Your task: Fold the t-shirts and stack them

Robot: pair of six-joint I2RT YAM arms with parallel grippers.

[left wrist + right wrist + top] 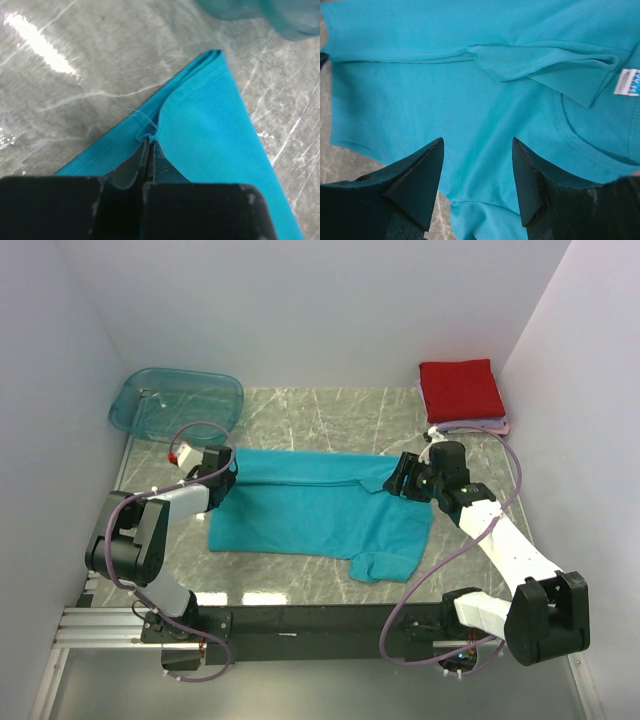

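Note:
A teal t-shirt [320,508] lies spread on the marble table, its far edge folded over. My left gripper [222,472] is shut on the shirt's left hem edge; in the left wrist view the jaws [149,142] pinch the teal cloth [210,125] near its folded corner. My right gripper [402,478] is open well above the shirt's collar end; in the right wrist view its fingers [477,145] stand apart over the teal cloth [470,95], with the neck label [626,81] at right. A folded red shirt [460,390] lies on a pale lilac one [492,426] at the back right.
A see-through teal plastic tub [176,400] stands at the back left, also blurred in the left wrist view [265,12]. White walls close in the table on three sides. A black rail [320,620] runs along the near edge.

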